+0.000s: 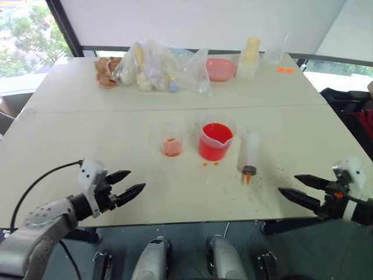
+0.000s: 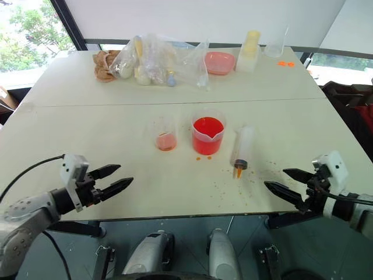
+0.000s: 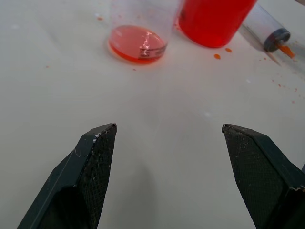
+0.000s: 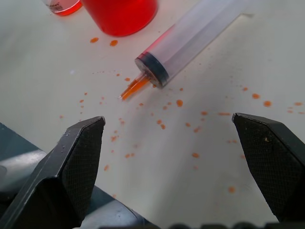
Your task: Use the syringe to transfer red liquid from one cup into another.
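Both grippers, left (image 1: 127, 185) & right (image 1: 297, 188), hover at worktop (image 1: 87, 134) near edge, fingers spread, empty. Syringe (image 1: 250, 153) lies flat just right of red beaker (image 1: 215, 142), orange tip toward robot; small cup (image 1: 171, 143) left. Rec: right grabs barrel mid-length, avoid tip.

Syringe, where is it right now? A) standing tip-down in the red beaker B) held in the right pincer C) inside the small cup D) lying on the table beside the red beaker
D: the syringe lies flat on the table just right of the red beaker, orange tip toward the robot, with both the left pincer and the right pincer open and empty.
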